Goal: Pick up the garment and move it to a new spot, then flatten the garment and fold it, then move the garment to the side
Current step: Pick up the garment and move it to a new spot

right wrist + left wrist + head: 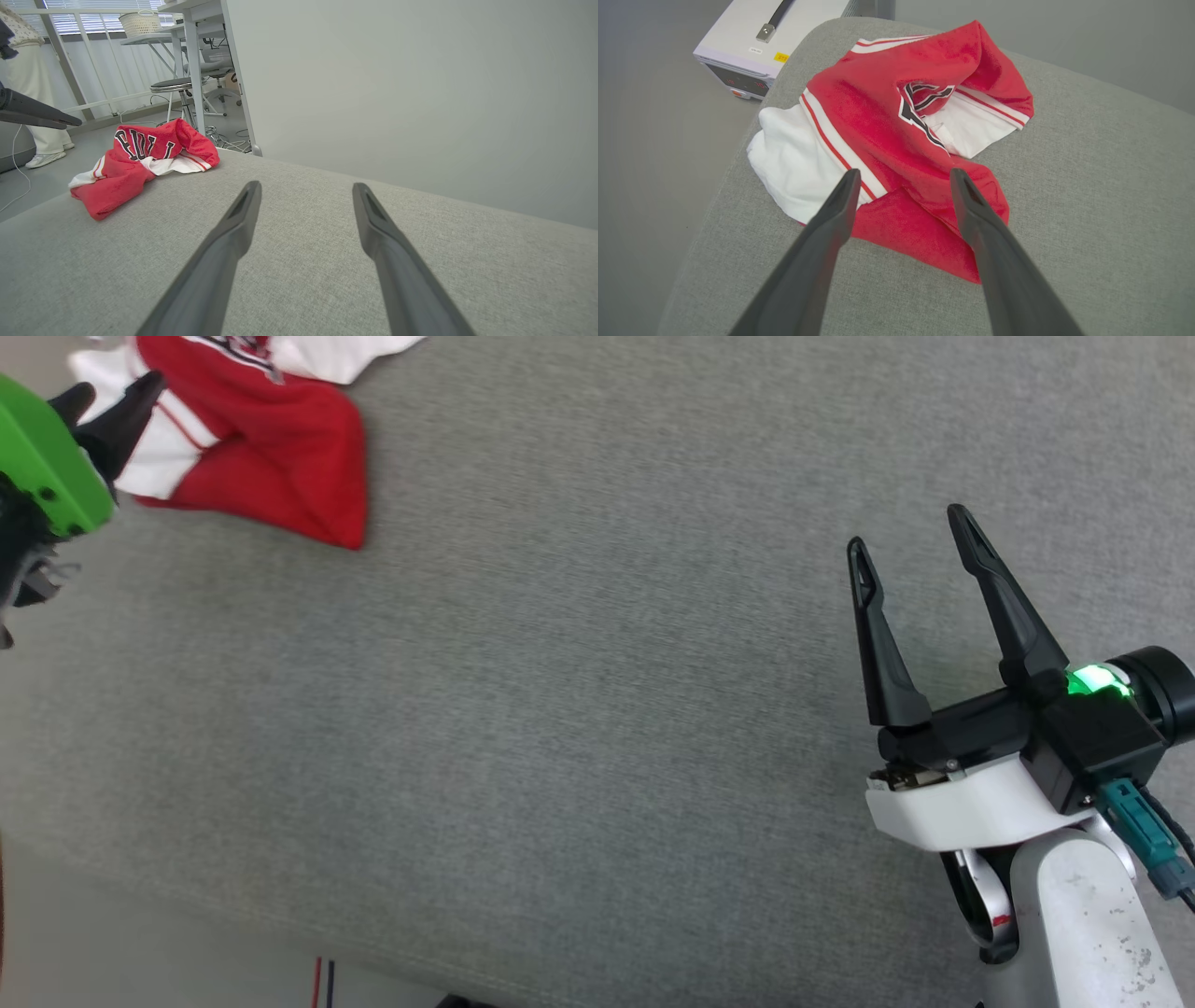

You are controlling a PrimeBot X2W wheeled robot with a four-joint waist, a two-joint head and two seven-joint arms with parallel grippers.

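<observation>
Hovering above the crumpled garment (pixel 878 121) — left gripper (pixel 905 171) spread wide.

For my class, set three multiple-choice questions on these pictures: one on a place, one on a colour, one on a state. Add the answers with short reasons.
1. Where on the cushion does the garment lie?
A) at a corner, by the left gripper
B) in the middle
C) at the near right edge

2. Besides red, which colour covers most of the garment?
A) blue
B) white
C) green

3. The right gripper is:
A) shut on cloth
B) shut, empty
C) open, empty

Answers:
1 A: the left wrist view shows it at the cushion's rounded corner.
2 B: broad white cloth adjoins the red.
3 C: its fingers stand apart over bare cushion.
</observation>
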